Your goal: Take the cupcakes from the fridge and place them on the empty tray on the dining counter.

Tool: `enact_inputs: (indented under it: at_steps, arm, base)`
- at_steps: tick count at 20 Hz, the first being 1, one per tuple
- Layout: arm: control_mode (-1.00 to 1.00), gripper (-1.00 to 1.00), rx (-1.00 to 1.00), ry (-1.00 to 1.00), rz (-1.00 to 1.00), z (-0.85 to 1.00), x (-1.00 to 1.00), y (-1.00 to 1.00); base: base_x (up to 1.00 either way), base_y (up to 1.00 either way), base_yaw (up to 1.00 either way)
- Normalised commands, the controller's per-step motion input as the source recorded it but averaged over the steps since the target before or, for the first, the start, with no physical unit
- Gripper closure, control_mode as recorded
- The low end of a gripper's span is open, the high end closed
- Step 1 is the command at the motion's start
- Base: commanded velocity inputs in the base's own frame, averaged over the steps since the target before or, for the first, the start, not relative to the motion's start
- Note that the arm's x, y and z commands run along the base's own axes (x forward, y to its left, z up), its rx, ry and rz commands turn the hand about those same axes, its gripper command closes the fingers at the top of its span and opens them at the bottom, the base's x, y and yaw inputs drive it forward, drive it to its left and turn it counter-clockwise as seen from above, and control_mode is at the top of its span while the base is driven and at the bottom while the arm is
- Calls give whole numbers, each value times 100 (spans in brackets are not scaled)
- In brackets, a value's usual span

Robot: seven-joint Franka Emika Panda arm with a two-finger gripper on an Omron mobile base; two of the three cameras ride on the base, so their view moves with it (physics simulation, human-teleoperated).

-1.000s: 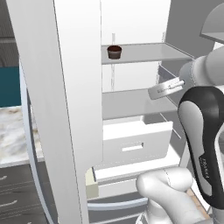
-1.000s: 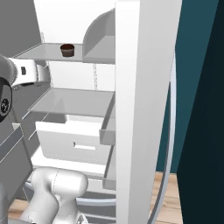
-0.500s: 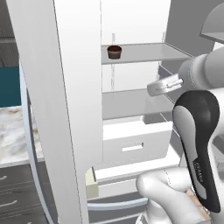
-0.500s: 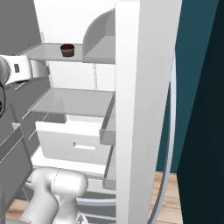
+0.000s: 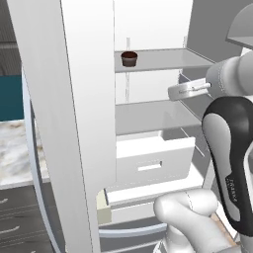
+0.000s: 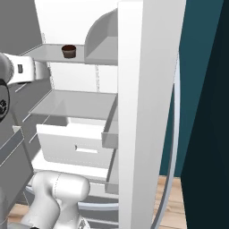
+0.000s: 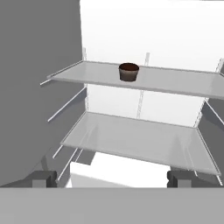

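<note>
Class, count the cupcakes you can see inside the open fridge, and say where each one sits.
1. The cupcake sits on the upper shelf of the fridge, near its front edge. A second may be hidden behind the doors.

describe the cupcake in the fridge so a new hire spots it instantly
Look into the open fridge with its white interior. Of the two glass shelves, take the upper shelf; the cupcake stands on it near the front edge. It is a small, round, brown cup with a darker brown top, the sole dark item among white walls, grey shelves and the white drawer below.
</note>
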Motion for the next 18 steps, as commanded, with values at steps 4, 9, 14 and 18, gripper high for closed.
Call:
enact_inputs:
  at_steps: [4,9,14,18]
  arm:
    - [-100,-100,9,0,0,0,20,0]
    - [-100,-100,0,0,0,0,48,0]
    - [-100,-100,0,0,0,0,70,0]
    - [-100,-100,0,0,0,0,59,3]
  base:
    - [0,0,0]
    - [0,0,0]
    - [0,0,0]
    - [0,0,0]
